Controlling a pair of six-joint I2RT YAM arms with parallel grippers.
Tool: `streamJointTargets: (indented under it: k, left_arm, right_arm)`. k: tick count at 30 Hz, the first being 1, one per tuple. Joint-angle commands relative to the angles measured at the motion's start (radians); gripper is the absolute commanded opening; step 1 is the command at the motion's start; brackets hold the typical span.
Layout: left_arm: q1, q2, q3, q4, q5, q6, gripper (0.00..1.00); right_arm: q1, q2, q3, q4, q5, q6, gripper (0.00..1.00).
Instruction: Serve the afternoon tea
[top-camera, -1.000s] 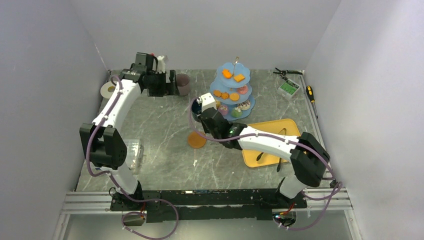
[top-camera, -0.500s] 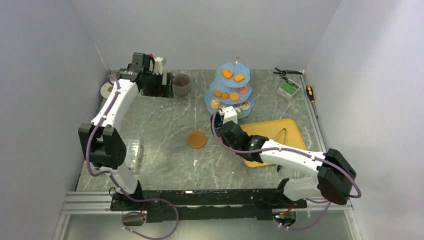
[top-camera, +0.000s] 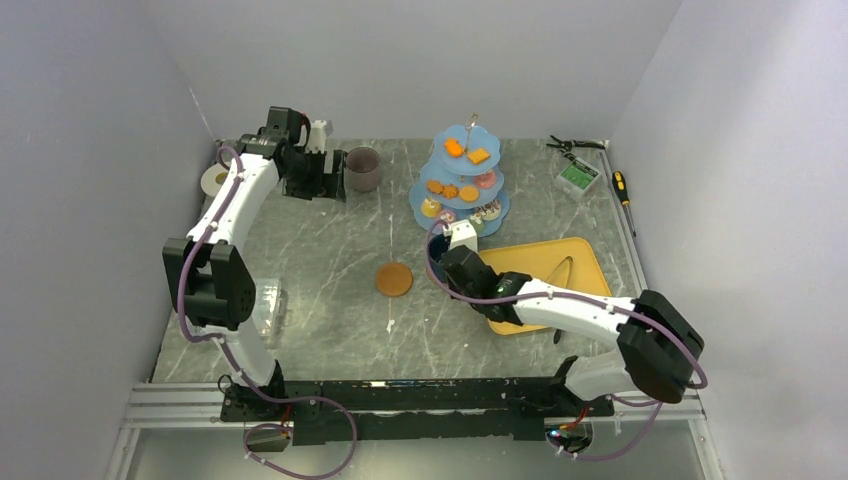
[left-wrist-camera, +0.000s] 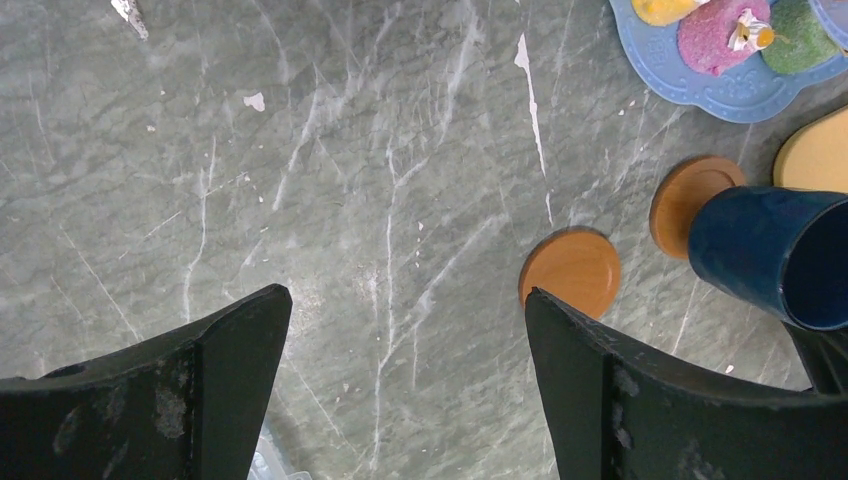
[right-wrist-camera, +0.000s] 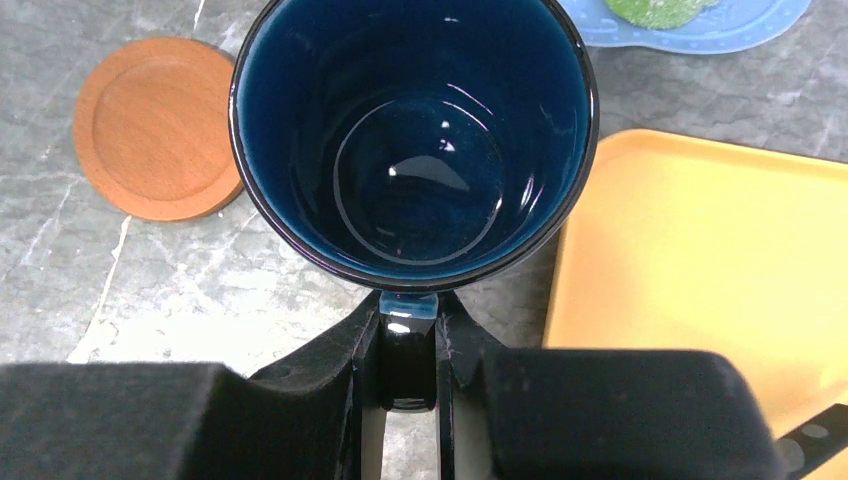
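Dark-blue mug (right-wrist-camera: 413, 140) shifts right — coaster (right-wrist-camera: 155, 125) now just beside it.
Your right fingers (right-wrist-camera: 340, 365) pinch its handle; left fingers (left-wrist-camera: 610, 390) spread.

Your left arm (top-camera: 235, 200) stretches far forward on its own side, elbow bent, and your left gripper (left-wrist-camera: 405, 298) has its jaws spread wide with nothing between them. Your right arm (top-camera: 570, 305) lies low, reaching forward and leftward. Your right gripper (right-wrist-camera: 408, 350) is pinched on the handle of the dark-blue mug (right-wrist-camera: 410, 150).
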Motion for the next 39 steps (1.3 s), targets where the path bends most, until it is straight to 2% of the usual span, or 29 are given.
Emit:
streamJointTargets:
  k: [1,25,30,32,36,39]
  left_arm:
    - [0.004,-0.015,0.035,-0.005,0.013,0.023,0.93]
    - [0.004,-0.022,0.043,-0.009,0.027,0.035,0.93]
    - [0.004,-0.012,0.069,-0.004,0.023,0.047,0.93]
    - [0.004,0.002,0.093,-0.003,0.025,0.05,0.93]
    - [0.004,0.071,0.199,-0.005,0.033,0.121,0.93]
    - [0.003,0.175,0.336,-0.021,0.047,0.187,0.93]
  right_arm:
    - [-0.006,0.017,0.009,0.137,0.005,0.018,0.0]
    - [-0.007,0.084,-0.072,0.212,0.066,-0.008,0.0]
    - [-0.004,0.069,-0.085,0.216,0.055,-0.007,0.15]
    - [-0.001,0.063,-0.084,0.212,0.053,-0.005,0.25]
    - [0.006,0.029,-0.078,0.197,0.055,0.002,0.52]
    - [0.011,-0.022,-0.071,0.178,0.058,0.017,0.63]
